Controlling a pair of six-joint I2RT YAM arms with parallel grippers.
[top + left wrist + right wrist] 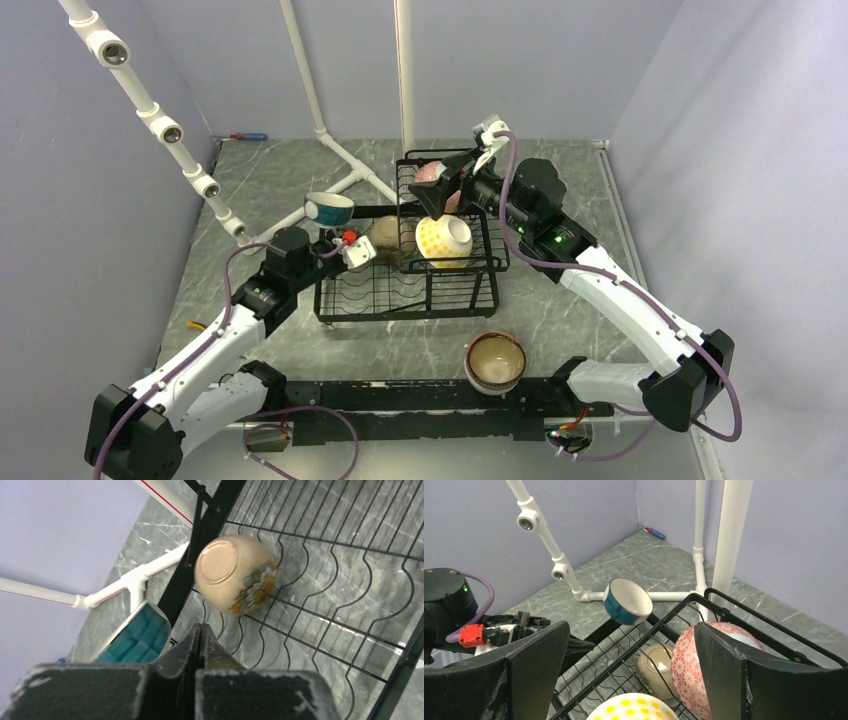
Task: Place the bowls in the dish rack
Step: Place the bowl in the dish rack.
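Note:
The black wire dish rack [405, 300] stands mid-table. A cream floral bowl [235, 575] lies on its side in the lower tray, just ahead of my left gripper [202, 626], which is shut on nothing. A yellow-dotted bowl [444, 241] leans in the raised basket. A pink-patterned bowl [686, 665] stands in the raised basket, partly behind one finger of my right gripper [631, 630], whose jaws are wide open above it. A teal-and-white bowl [329, 209] is tilted above the rack's far-left corner. Brown-rimmed bowls [495, 362] are stacked near the front edge.
A white pipe frame [340, 180] runs across the floor behind the rack, with a slanted arm of fittings [165, 130] at the upper left. A red-and-blue screwdriver [248, 136] lies by the back wall. Purple walls close in on three sides.

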